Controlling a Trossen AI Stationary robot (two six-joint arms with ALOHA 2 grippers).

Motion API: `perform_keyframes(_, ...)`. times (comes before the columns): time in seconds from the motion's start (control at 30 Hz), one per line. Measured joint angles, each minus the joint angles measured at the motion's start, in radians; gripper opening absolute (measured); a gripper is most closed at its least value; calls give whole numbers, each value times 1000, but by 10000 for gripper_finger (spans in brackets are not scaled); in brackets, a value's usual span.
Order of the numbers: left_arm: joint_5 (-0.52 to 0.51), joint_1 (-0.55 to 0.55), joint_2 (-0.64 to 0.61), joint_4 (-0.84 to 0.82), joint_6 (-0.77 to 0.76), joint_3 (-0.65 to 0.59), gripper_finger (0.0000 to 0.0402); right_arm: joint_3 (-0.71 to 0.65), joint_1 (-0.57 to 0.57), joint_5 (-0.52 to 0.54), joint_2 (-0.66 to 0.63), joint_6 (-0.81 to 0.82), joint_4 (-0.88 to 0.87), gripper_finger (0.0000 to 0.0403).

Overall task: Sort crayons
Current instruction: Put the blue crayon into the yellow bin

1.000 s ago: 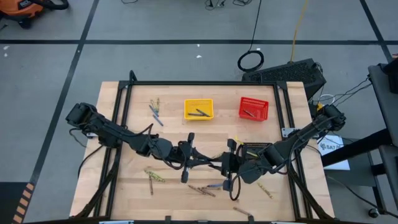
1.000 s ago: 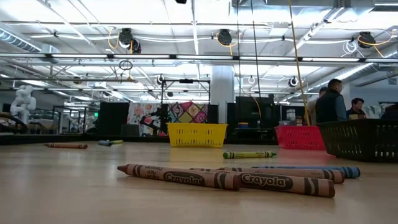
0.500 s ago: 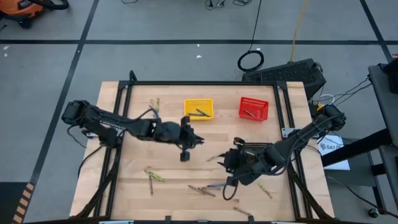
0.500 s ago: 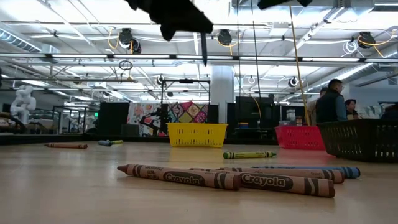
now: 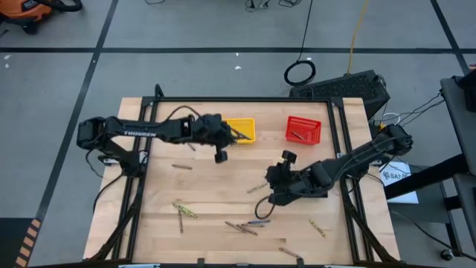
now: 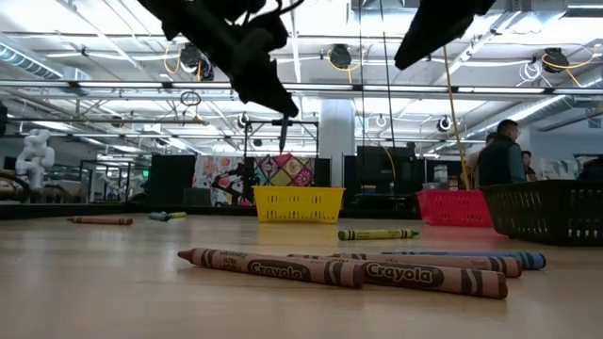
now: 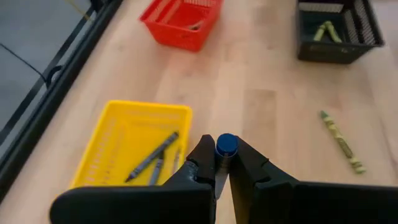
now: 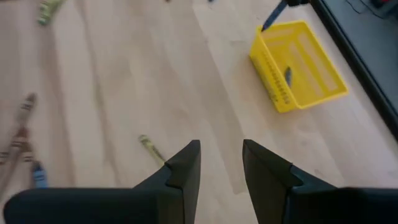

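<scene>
Looking straight down, the left end effector hangs just beside the yellow basket, pinched on a blue crayon; the right end effector sits mid-worktop, empty, near an olive crayon. More loose crayons lie toward the near edge of the worktop, and the red basket stands well apart.

At worktop height, brown crayons lie in the foreground, with a green crayon behind them and the black basket off to one side.

From the left wrist, the blue crayon stands upright between the closed jaws, next to the yellow basket, which already holds blue-grey sticks.

From the right wrist, the jaws stand apart with nothing between them.

These sticks look light, stiff and brittle, and their paper wrap should give fair grip. Being round, they may roll, so a pinch across the middle of the shaft seems safest.
</scene>
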Motion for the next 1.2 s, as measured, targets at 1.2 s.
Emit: perform_keyframes(1.2,239,283,228,44,155,15,29,0,-322,0,0,-186,-29,107)
